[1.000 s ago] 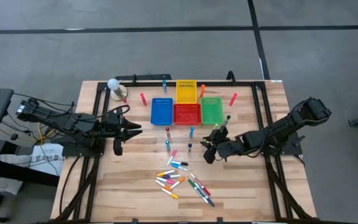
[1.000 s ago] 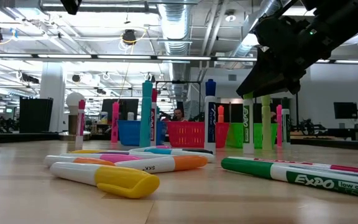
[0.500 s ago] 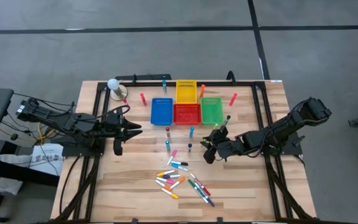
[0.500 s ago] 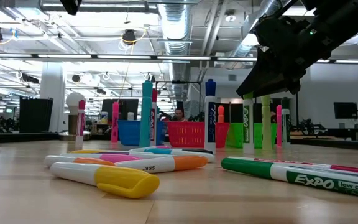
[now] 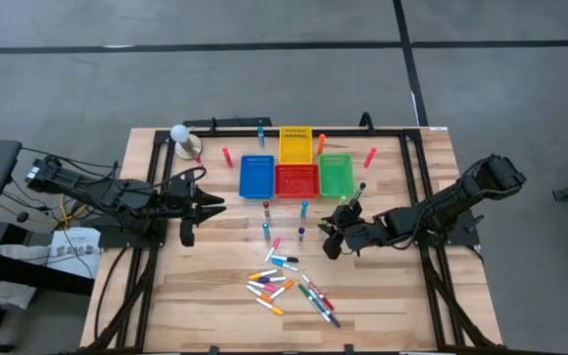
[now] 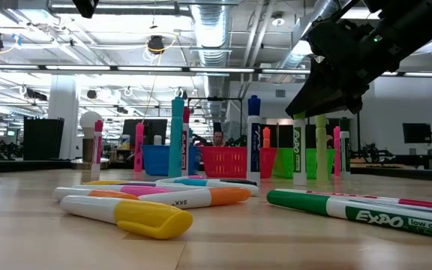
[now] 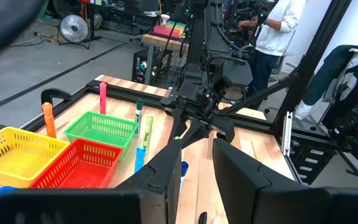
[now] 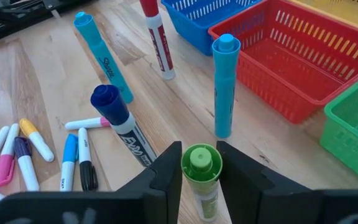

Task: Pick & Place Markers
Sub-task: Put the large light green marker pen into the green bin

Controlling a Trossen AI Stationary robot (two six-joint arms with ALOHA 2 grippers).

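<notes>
Right wrist view, nearest first: the right hand (image 8: 199,148) is grasping the green marker (image 8: 202,163), one finger tight against each side of its cap. That marker stands on the bench (image 8: 55,81) with its long axis vertical, base down and cap pointing straight up.

As I read it, the step in hand is the pick. The grip looks just made and the marker has not yet left the wood. The next move calls for a straight vertical lift that keeps the barrel plumb, since other markers stand close by. A carry toward the green bin (image 8: 353,124) would follow if colours are being matched, though that is only my guess.

Just past the held marker, a dark blue marker (image 8: 114,115) and a light blue marker (image 8: 224,81) stand upright. A sideways sweep could topple either. Farther off stand a red-capped marker (image 8: 156,37) and a teal marker (image 8: 101,53). Behind them are the red bin (image 8: 278,68) and the blue bin (image 8: 204,18).

In the high view, the right hand lies at about 4 o'clock from the red bin. The loose pile of markers (image 5: 289,286) lies flat at 6 o'clock.

At the 9 o'clock side of the bench the left hand (image 7: 199,142) waits, released and holding nothing.
</notes>
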